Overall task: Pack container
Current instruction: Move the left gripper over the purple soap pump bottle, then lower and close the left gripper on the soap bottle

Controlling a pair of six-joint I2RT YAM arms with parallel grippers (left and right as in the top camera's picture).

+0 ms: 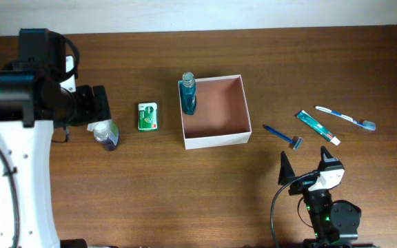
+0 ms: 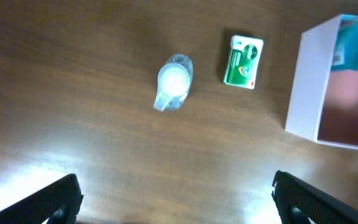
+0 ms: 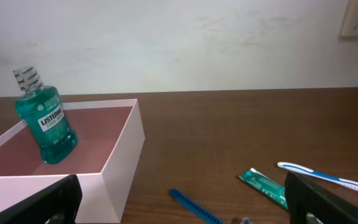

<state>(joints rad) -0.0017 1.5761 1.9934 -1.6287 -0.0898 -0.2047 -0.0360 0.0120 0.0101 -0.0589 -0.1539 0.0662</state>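
The left gripper (image 2: 174,183), jaws spread wide, hung over the small clear bottle (image 2: 173,81); it should descend straight, centred, and close gently. Beyond the green packet (image 1: 148,116) sat the container (image 1: 216,141), holding an upright mouthwash bottle (image 1: 188,93). The right gripper (image 3: 179,193) waited, equally spread.

Likely lab: wooden table (image 1: 150,200), plain white wall (image 3: 197,43) behind.
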